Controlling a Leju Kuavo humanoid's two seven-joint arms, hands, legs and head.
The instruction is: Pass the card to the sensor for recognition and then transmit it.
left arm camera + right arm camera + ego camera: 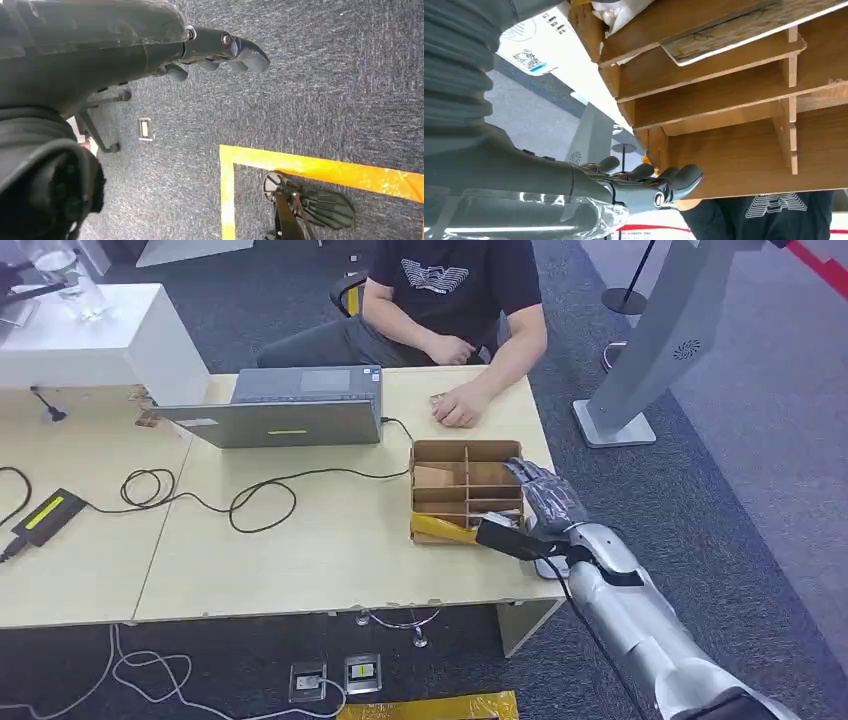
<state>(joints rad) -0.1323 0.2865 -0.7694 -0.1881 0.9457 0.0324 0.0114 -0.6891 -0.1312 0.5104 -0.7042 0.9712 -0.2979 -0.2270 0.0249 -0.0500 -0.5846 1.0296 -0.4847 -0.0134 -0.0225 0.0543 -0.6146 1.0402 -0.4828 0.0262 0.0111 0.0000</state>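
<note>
Box [466,452]: brown, with dividers, on the desk [330,560] near its right edge, in front of the seated person [455,300]; a yellow strip lies along its near side. Right hand [545,498]: over the box's right side, fingers [684,177] stretched out and apart above the compartments, nothing seen in its grasp; in the right wrist view the fingertips sit just beside a divider wall. Sensor [531,47]: white, with a printed code and blue mark, seen in the right wrist view beside the box's near corner; whether it touches the hand cannot be told. Left hand [220,52]: hangs over grey carpet, fingers stretched out, holding nothing. Laptop [275,410]: grey, open, left of the box, toward the person's side of the desk. Cable [250,495]: black, loops across the desk from the laptop, left of the box. Person's hand [455,408]: rests on the desk just beyond the box. Grey stand [650,350]: on the floor, right of the box.
</note>
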